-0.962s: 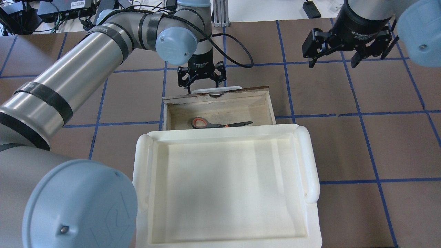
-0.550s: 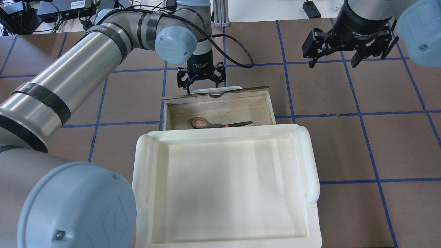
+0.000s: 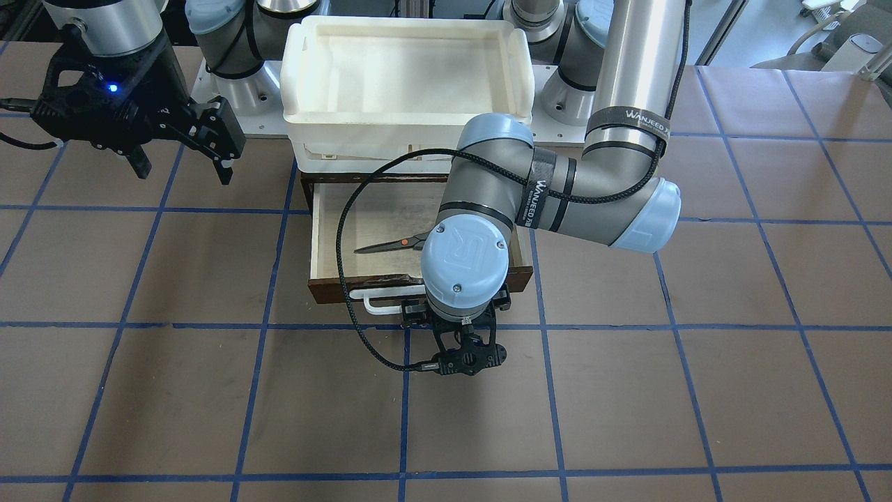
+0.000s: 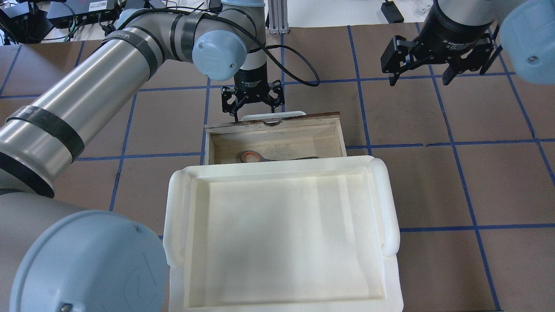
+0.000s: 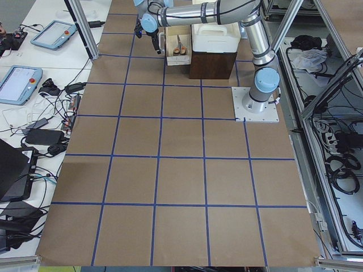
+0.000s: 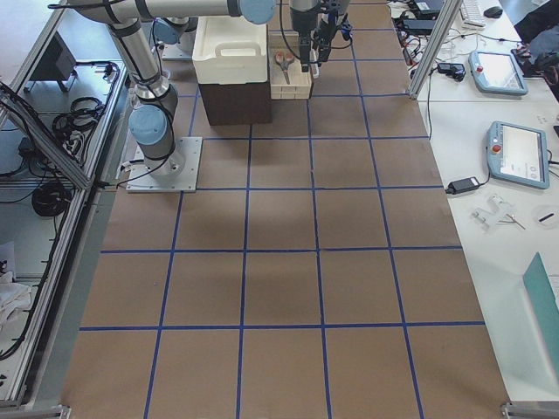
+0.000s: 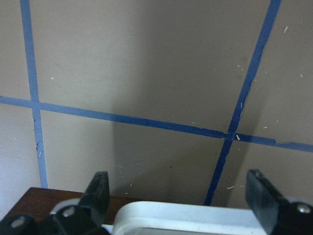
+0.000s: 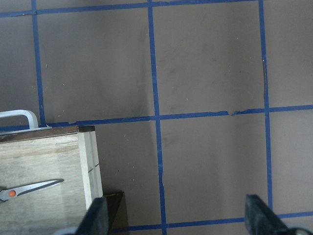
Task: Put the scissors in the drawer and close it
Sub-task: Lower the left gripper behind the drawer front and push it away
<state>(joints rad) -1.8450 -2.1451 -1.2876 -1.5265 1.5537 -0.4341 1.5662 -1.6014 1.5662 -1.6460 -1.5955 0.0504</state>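
The scissors [image 4: 251,156] lie flat on the floor of the drawer [image 4: 277,139], toward its back, blades along its width, so the first half of the task looks done. What's in hand is the closing.

The left gripper [image 4: 255,110] stands just outside the drawer's front, fingers spread wide and holding nothing. In its wrist view the white handle [image 7: 195,213] sits low between the two fingers [image 7: 100,192]. Whether anything presses on the front yet, I cannot tell.

The right gripper [image 4: 419,76] hangs well off to the drawer's right side, also spread and empty — no part in this step.

The drawer stands partly out from under the tray [image 4: 282,168]. The next move, I judge, is a straight push on the front, square to it so it does not jam.
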